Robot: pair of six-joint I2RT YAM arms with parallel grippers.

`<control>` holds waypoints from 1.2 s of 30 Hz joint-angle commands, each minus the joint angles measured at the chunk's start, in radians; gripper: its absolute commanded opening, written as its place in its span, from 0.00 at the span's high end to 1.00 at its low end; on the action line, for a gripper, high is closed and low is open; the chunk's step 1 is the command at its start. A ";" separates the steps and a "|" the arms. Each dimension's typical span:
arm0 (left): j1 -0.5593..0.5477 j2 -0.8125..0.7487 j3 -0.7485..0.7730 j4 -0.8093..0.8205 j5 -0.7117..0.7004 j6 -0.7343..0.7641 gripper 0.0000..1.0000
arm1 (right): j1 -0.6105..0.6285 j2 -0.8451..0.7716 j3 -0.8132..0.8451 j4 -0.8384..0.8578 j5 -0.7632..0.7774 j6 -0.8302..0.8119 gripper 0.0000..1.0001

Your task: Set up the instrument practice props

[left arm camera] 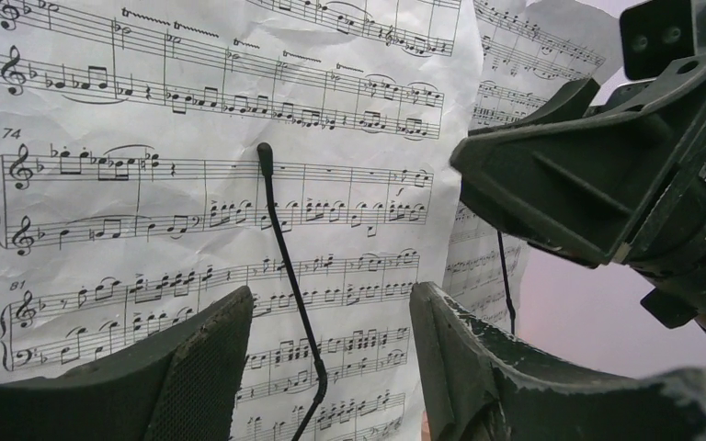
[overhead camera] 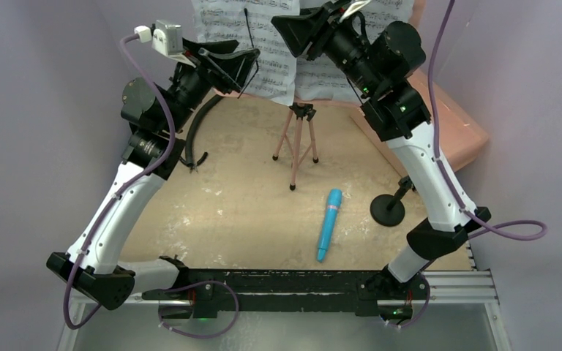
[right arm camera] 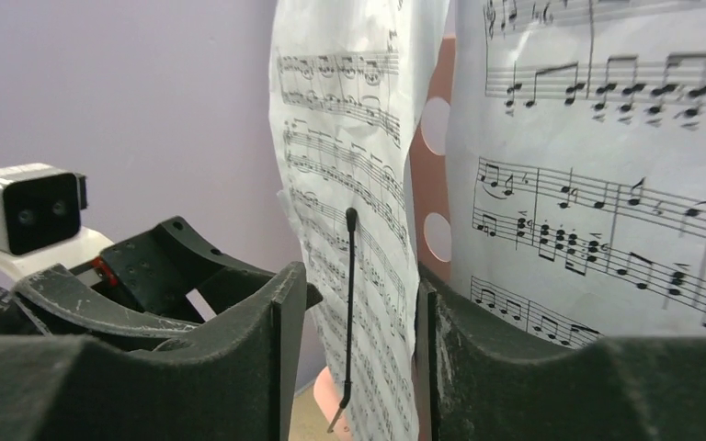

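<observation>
The pink music stand stands on tripod legs at the back middle of the table. Its perforated plate shows between two white sheet-music pages, the left one and the right one. Thin black wire clips lie across the pages. My left gripper is open and empty, facing the left page. My right gripper is open and empty at the gap between the pages, close to the right page. The blue microphone lies flat on the table. The black round-base mic stand stands to its right.
A curved black hose lies at the back left under the left arm. A translucent pink box sits at the back right behind the right arm. Purple walls close in on both sides. The two grippers are close together in front of the pages.
</observation>
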 commanded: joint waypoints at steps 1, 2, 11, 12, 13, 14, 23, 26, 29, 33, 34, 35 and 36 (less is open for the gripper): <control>-0.004 -0.046 -0.032 0.055 -0.014 -0.019 0.36 | 0.006 -0.075 -0.026 0.080 0.037 -0.007 0.51; -0.003 -0.051 -0.038 0.055 -0.016 -0.021 0.35 | 0.006 -0.089 -0.043 0.086 0.045 -0.008 0.50; -0.003 -0.126 -0.112 0.003 -0.026 -0.027 0.16 | 0.006 -0.248 -0.218 0.128 0.039 -0.035 0.37; -0.004 -0.140 -0.125 -0.010 -0.030 -0.022 0.11 | 0.006 -0.280 -0.266 0.152 0.039 -0.033 0.33; -0.004 -0.156 -0.141 -0.025 -0.034 -0.015 0.07 | 0.006 -0.313 -0.316 0.178 0.038 -0.030 0.31; -0.003 -0.173 -0.155 -0.042 -0.040 -0.007 0.04 | 0.007 -0.348 -0.376 0.210 0.034 -0.025 0.31; -0.003 -0.340 -0.278 -0.292 -0.114 0.025 0.01 | 0.006 -0.582 -0.745 0.351 -0.146 -0.102 0.28; -0.003 -0.397 -0.339 -0.334 -0.144 0.000 0.01 | 0.006 -0.656 -0.843 0.344 -0.175 -0.150 0.24; -0.003 -0.462 -0.426 -0.355 -0.194 -0.040 0.01 | 0.006 -0.707 -0.890 0.288 -0.188 -0.198 0.20; -0.001 -0.543 -0.552 -0.371 -0.280 -0.100 0.01 | 0.006 -0.768 -0.951 0.213 -0.203 -0.208 0.15; -0.003 -0.561 -0.581 -0.373 -0.297 -0.119 0.01 | 0.006 -0.782 -0.970 0.198 -0.184 -0.192 0.14; -0.002 -0.576 -0.609 -0.376 -0.316 -0.131 0.01 | 0.006 -0.793 -0.987 0.184 -0.161 -0.168 0.13; -0.003 -0.590 -0.635 -0.377 -0.330 -0.142 0.01 | 0.006 -0.805 -1.002 0.166 -0.141 -0.147 0.13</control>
